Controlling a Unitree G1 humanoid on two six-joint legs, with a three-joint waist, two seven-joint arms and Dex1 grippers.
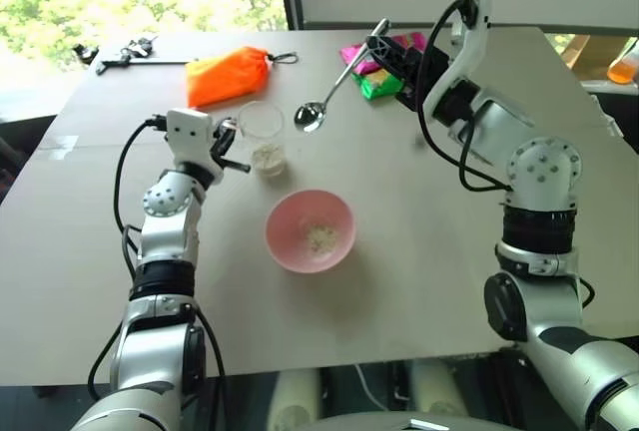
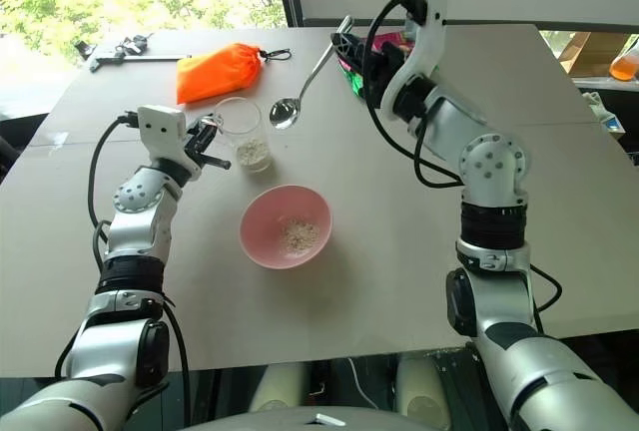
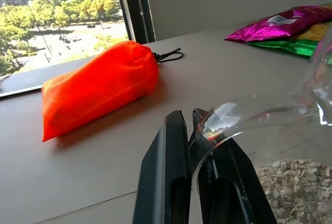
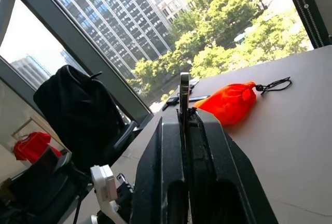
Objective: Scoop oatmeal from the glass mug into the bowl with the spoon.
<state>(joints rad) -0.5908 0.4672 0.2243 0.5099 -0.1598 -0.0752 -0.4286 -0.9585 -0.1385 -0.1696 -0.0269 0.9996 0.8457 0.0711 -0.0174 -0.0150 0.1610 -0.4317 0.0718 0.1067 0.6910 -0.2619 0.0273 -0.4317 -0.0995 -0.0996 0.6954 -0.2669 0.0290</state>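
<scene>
The glass mug (image 1: pixel 262 132) stands on the grey table with pale oatmeal (image 1: pixel 270 160) in its bottom. My left gripper (image 1: pixel 228 148) is shut on the mug's side handle (image 3: pixel 244 107); the left wrist view shows the glass pinched between the two black fingers. My right gripper (image 1: pixel 384 48) is raised behind the mug and is shut on the long handle of the spoon (image 1: pixel 334 80). The spoon's oval end (image 1: pixel 311 115) hangs just right of the mug's rim. In front of the mug sits the pink bowl (image 1: pixel 285 243) with a small clump of oatmeal (image 1: pixel 319 239) inside.
An orange drawstring pouch (image 1: pixel 228 74) lies behind the mug. Pink and green snack packets (image 1: pixel 371 80) lie under my right arm. Black tools (image 1: pixel 125 54) rest at the far left corner. The table's front edge (image 1: pixel 329 363) runs well in front of the bowl's near side.
</scene>
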